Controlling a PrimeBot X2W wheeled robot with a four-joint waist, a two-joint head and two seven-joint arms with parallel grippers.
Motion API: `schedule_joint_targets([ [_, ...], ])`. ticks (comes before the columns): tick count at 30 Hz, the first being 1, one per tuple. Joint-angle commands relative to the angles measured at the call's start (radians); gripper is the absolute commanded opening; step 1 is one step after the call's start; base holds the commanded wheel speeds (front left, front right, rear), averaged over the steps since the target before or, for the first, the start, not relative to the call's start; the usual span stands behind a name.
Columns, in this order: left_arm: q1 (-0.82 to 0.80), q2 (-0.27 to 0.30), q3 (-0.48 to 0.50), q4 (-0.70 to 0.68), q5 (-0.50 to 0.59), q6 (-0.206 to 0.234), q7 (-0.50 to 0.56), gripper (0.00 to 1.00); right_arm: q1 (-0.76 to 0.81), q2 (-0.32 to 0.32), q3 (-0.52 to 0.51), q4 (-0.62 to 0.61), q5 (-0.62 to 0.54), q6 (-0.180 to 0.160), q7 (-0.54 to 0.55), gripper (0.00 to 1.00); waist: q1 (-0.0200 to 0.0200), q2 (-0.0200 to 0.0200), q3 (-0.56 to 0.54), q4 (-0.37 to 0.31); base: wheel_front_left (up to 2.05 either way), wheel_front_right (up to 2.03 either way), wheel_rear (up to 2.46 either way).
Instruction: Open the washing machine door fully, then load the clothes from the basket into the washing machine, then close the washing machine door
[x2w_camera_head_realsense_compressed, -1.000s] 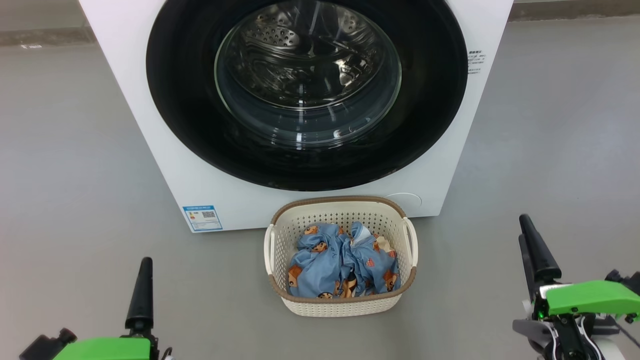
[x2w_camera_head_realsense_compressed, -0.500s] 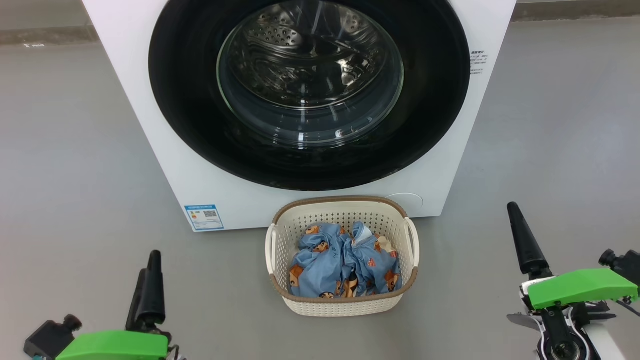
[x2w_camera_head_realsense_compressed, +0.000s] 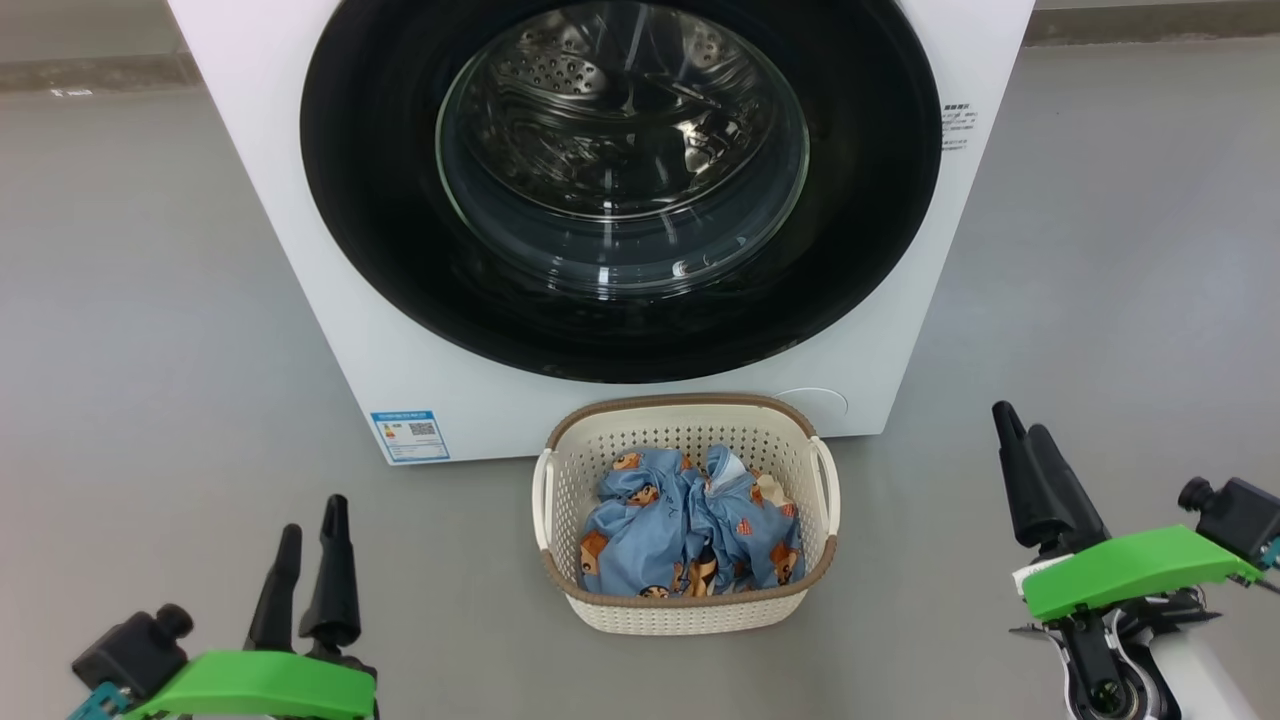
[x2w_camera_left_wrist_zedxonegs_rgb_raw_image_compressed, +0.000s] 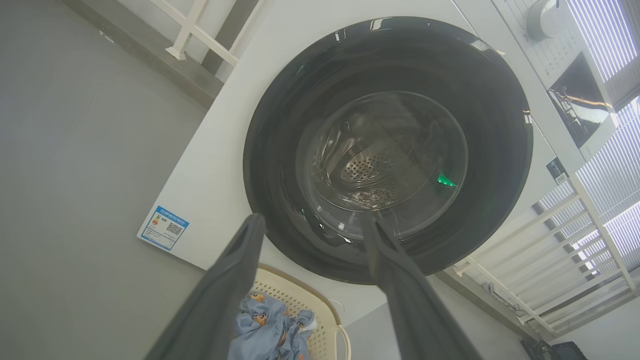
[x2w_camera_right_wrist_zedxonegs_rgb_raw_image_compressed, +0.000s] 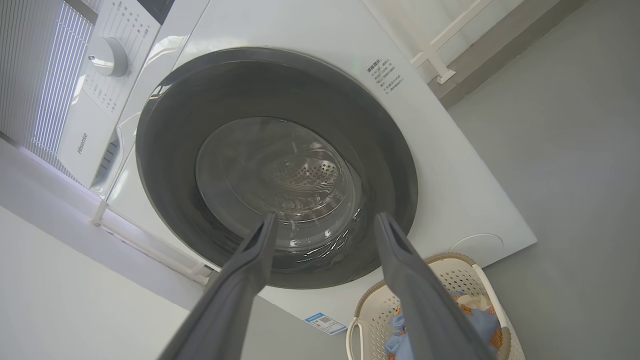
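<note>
Left pincer (x2w_camera_head_realsense_compressed: 312, 515) and right pincer (x2w_camera_head_realsense_compressed: 1022, 420) edged inward.

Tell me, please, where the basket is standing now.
In the head view the basket stands on the grey floor at the lower centre, just in front of the washing machine and below its round black door; the clothes lie inside it.

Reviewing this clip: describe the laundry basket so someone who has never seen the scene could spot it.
Find the big white front-loading washing machine with its round glossy black door. On the grey floor just in front of its base stands a small cream perforated plastic basket. Its brown woven-look rim, white side handles and load of light-blue bear-print clothes set it apart.
</note>
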Motion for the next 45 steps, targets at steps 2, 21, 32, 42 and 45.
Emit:
schedule_joint_targets([
  [2,-0.056,0.014,0.008,-0.007,0.070,-0.001,-0.017,1.00,-0.065,-0.024,0.026,-0.010,-0.075,0.004,-0.020,1.00,0.0000,-0.0001,-0.002,0.001,0.00,0.00,0.00],
  [21,-0.079,-0.001,0.006,0.040,0.297,0.010,-0.071,1.00,-0.105,-0.039,0.066,0.042,-0.370,0.005,-0.072,1.00,-0.0001,-0.0001,-0.011,0.002,0.00,0.00,0.00],
  [32,-0.089,-0.003,0.001,0.065,0.424,0.017,-0.104,1.00,-0.122,-0.051,0.088,0.074,-0.497,0.005,-0.105,1.00,-0.0001,-0.0001,-0.017,0.005,0.00,0.00,0.00],
  [42,-0.102,-0.004,-0.005,0.077,0.537,0.018,-0.134,1.00,-0.139,-0.059,0.098,0.103,-0.600,0.006,-0.134,1.00,-0.0001,-0.0001,-0.014,0.007,0.00,0.00,0.00],
  [45,-0.107,-0.004,-0.007,0.079,0.569,0.017,-0.143,1.00,-0.146,-0.061,0.103,0.107,-0.630,0.006,-0.143,1.00,-0.0001,-0.0001,-0.012,0.008,0.00,0.00,0.00],
])
